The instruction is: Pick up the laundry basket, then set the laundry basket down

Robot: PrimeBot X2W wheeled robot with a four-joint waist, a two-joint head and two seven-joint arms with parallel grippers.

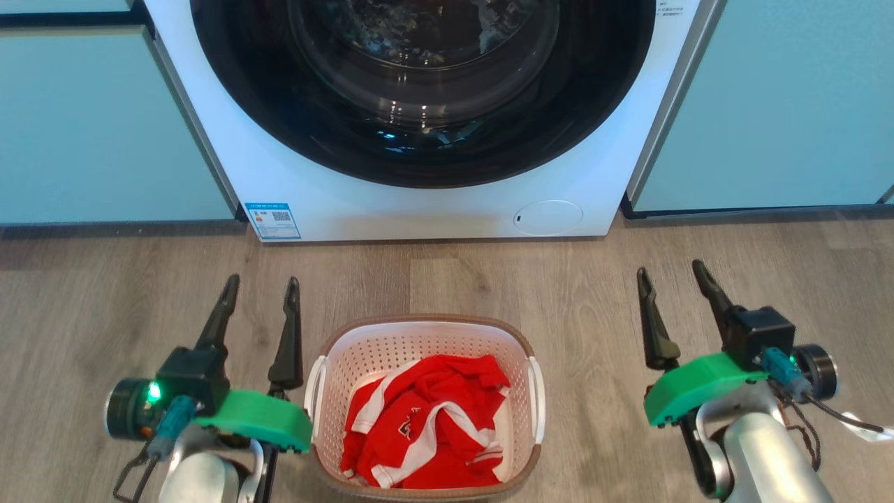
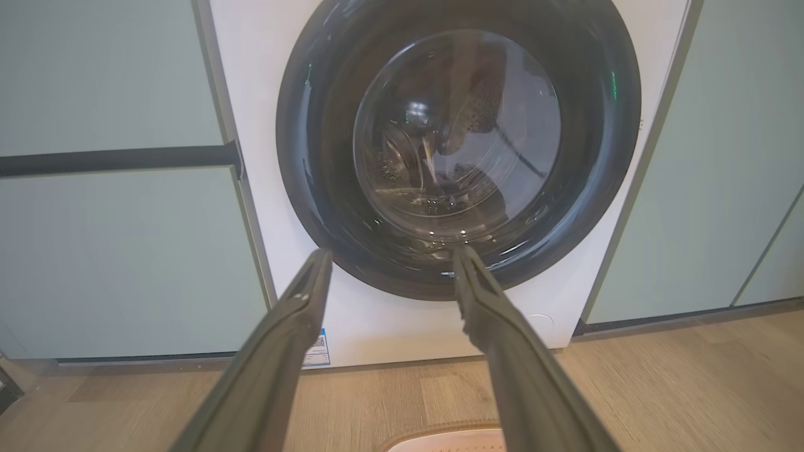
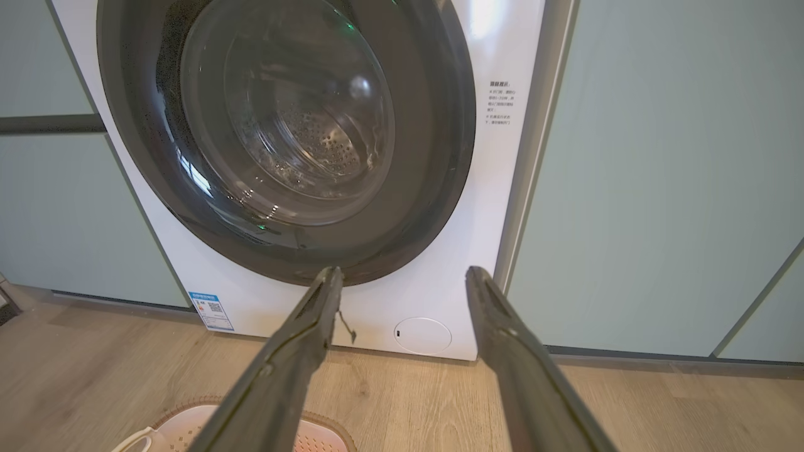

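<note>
The robot's left hand point(image 1: 262, 279), two long dark tapered fingers point(image 1: 288, 335) on a black block, sits at the lower left of the head view. Its fingers are spread and empty, pointing forward. Behind it lie a green plastic wrist cover point(image 1: 262, 418) and a pale grey forearm point(image 1: 199, 478). The right hand point(image 1: 670, 269) mirrors it at the lower right, fingers likewise parted with nothing between them, on its own green cover point(image 1: 691, 386). The two hands are roughly level and well apart.

The laundry basket point(image 1: 391, 349) sits between the fingers of your left gripper point(image 1: 262, 279) and right gripper point(image 1: 670, 268), a garment point(image 1: 419, 426) in it. Ahead of the fingertips you have the washing machine point(image 1: 391, 202).
</note>
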